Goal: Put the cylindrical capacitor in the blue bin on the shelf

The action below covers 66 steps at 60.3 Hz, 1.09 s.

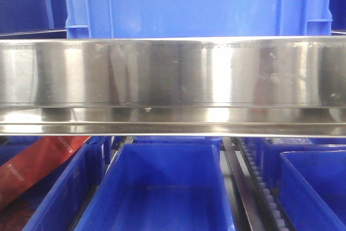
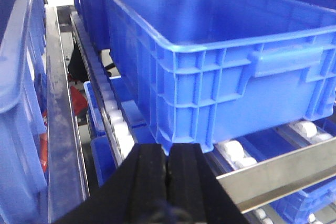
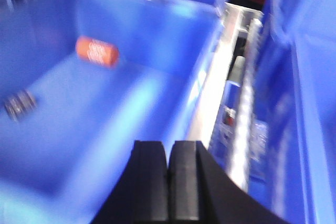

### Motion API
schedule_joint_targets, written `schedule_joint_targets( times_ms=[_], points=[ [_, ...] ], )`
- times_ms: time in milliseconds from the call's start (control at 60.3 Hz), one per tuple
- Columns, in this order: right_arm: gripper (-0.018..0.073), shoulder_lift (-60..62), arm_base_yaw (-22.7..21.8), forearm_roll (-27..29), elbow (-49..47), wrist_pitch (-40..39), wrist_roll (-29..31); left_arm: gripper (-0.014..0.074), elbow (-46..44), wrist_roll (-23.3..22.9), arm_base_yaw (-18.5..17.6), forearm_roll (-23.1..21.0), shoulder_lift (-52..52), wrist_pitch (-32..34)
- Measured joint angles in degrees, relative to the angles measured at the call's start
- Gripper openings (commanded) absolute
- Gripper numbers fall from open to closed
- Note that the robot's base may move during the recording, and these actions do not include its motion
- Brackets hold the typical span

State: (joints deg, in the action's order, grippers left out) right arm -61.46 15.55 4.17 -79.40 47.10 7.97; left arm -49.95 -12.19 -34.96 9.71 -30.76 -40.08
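- Orange cylindrical capacitor (image 3: 97, 51) lying on floor of blue bin (image 3: 173, 45), toward far wall, small dark part (image 3: 20, 103) nearby.
- Right gripper (image 3: 168, 182) clenched, empty, above bin.
- Left gripper (image 2: 167, 182) clenched, empty, facing another bin (image 2: 220, 77) on shelf (image 2: 273, 174) rollers.
- Risk: wrist view blurred, so likely moving; could clip bin rim or rail.

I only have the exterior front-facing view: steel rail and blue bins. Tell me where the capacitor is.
Observer: The right wrist view shows an orange cylinder, likely the capacitor, lying on its side inside a blue bin.
Operator: Report the right claw.
Observer: The right claw is shut, empty, above that bin's floor.
Operator: Now the left claw.
Observer: The left claw is shut, empty, in front of another blue crate on the shelf rollers.
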Motion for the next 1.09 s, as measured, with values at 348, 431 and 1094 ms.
schedule_joint_targets(
  times_ms=[348,431,1094],
  points=[
    [-0.0162,23.5,0.0,-0.1,28.5,-13.0,0.0,-0.0111,0.0,0.0,0.0,0.0,0.0,0.2],
    [-0.0162,28.5,0.0,-0.1,33.4,-14.6,0.0,-0.0111,0.0,0.0,0.0,0.0,0.0,0.2],
    [-0.0162,41.8,0.0,-0.4,46.3,-25.4,0.0,-0.0111,0.0,0.0,0.0,0.0,0.0,0.5]
  ],
)
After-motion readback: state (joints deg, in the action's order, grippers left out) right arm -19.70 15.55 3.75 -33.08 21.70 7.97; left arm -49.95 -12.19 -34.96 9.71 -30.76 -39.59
